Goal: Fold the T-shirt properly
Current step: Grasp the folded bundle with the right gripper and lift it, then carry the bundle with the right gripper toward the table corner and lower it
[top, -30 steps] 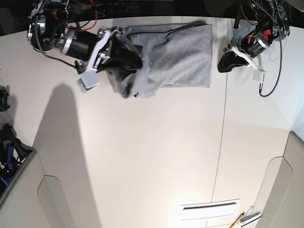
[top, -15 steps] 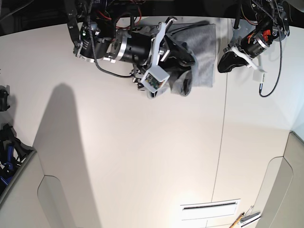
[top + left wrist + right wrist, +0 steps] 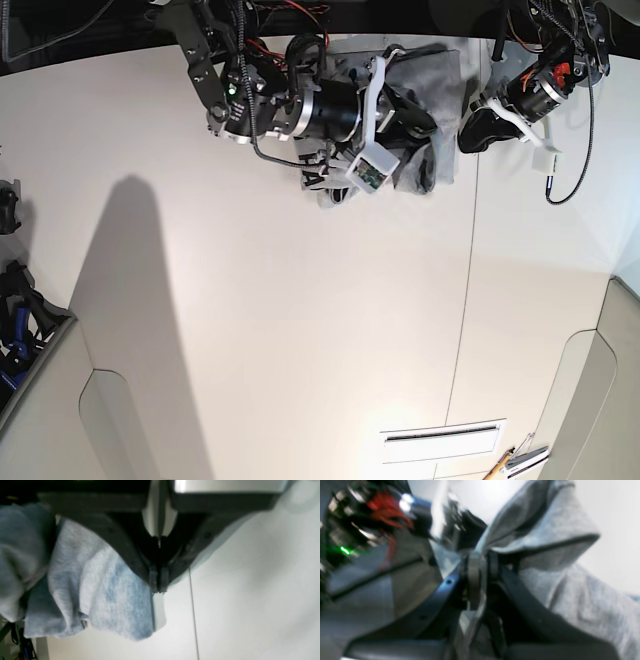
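My right gripper point(image 3: 482, 567) pinching a fold of the grey T-shirt point(image 3: 440, 85), cloth bunched at the table's point(image 3: 300, 320) far edge, my left gripper point(image 3: 157, 582) clamped empty just beside its hem.

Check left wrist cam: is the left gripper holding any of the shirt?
No. The left gripper is shut on nothing, its tips above the table; the shirt lies beside it.
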Controlling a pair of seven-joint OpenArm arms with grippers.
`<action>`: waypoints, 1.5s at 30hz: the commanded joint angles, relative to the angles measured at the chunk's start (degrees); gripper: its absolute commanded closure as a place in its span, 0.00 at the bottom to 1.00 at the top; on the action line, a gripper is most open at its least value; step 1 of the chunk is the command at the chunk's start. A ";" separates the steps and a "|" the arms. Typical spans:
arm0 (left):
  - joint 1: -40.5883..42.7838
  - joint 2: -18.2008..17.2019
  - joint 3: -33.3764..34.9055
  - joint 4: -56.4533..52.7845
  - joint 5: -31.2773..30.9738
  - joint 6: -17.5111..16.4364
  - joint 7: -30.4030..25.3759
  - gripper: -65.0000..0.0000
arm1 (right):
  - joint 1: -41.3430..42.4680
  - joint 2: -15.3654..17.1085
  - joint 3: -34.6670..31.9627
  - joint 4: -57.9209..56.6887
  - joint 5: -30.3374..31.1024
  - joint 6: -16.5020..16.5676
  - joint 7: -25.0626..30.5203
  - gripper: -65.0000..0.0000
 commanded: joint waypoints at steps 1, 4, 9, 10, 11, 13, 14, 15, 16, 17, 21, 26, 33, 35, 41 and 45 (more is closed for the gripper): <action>0.33 -0.48 0.07 0.11 2.05 0.80 1.62 1.00 | 0.72 -1.16 -0.37 0.96 2.47 0.42 1.70 0.85; 0.33 -0.46 0.17 0.11 1.81 0.80 1.79 1.00 | 0.72 -2.73 -0.42 0.96 4.55 0.44 1.70 0.66; 0.33 -0.48 0.17 0.11 1.60 0.80 2.08 1.00 | 1.60 -3.69 -0.39 0.96 4.48 0.42 1.62 0.64; 0.33 -0.48 0.17 0.11 1.60 0.80 2.08 1.00 | 1.99 -3.67 -0.39 0.96 4.46 0.42 1.62 0.64; 0.33 -0.48 0.17 0.11 1.60 0.80 2.05 1.00 | 2.47 -3.67 -0.39 0.96 4.46 0.42 1.31 0.64; 0.33 -0.48 0.17 0.11 1.55 0.80 2.03 1.00 | 3.69 -3.67 -0.39 0.96 4.44 0.44 1.01 0.64; 0.33 -0.48 0.17 0.11 1.42 0.80 2.05 1.00 | 4.52 -3.67 -0.39 1.01 4.44 0.44 0.50 0.64; 0.33 -0.48 0.17 0.11 1.31 0.80 2.05 1.00 | 5.53 -3.67 -0.39 1.05 4.42 0.42 -0.13 0.64; 0.33 -0.48 0.17 0.11 1.16 0.80 2.05 1.00 | 6.51 -3.67 -0.35 1.07 4.13 0.42 -0.72 0.64; 0.33 -0.48 0.17 0.11 0.96 0.80 2.05 1.00 | 7.50 -3.67 -0.22 1.09 3.69 0.42 -1.42 0.64; 0.31 -0.61 -0.15 0.26 -1.95 0.80 1.81 1.00 | 10.78 -3.65 0.55 1.11 2.80 0.42 -5.92 0.64; -0.04 -1.66 -6.49 5.53 -10.10 0.80 1.73 1.00 | 12.28 -3.26 0.57 1.09 2.75 0.70 -11.63 0.75; -0.28 -2.93 -16.28 13.94 -10.38 0.80 1.79 1.00 | 12.33 -0.87 0.44 1.09 2.75 0.76 -12.37 1.00; -0.26 -2.86 -17.75 14.01 -10.36 0.80 1.97 1.00 | 12.31 -0.28 0.33 1.09 2.78 1.97 -13.46 1.00; 0.48 -2.86 -18.27 13.99 -10.36 0.80 1.97 1.00 | 13.57 3.26 -5.60 1.09 2.73 3.45 -14.73 1.00; 0.50 -2.86 -18.27 13.99 -10.25 0.80 2.01 1.00 | 15.52 6.27 -13.14 1.09 -1.38 3.41 -14.82 1.00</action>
